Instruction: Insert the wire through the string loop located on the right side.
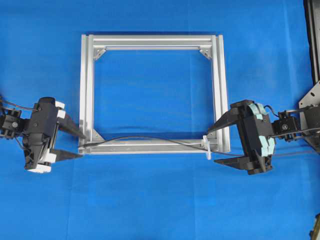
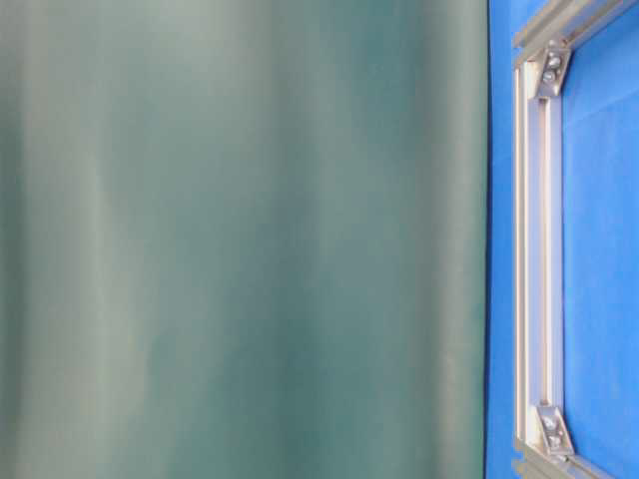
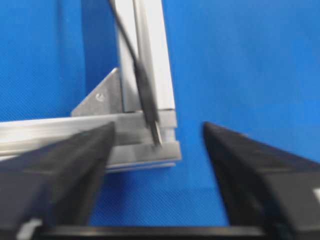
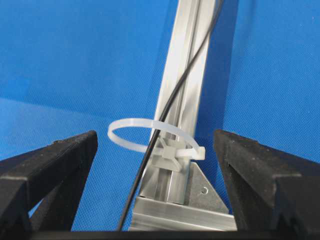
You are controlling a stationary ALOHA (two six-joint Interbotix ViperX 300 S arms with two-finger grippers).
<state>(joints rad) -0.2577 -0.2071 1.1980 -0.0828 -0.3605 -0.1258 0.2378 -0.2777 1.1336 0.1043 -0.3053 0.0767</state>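
Two grippers are seen over a blue cloth, one at each lower corner of a silver frame. The left gripper is held with its fingers apart, nothing between them; in its wrist view the wire lies on the frame bar with its tip at the corner, between the fingers but touching neither. The right gripper is also spread wide and grips nothing. The wire is laid along the lower bar and is passed through the loop, a white tie fixed to the bar near the right corner; beyond the loop it runs on toward the right gripper. No brand, label or writing can be read. The table-level view is mostly blocked by a blurred grey-green surface.
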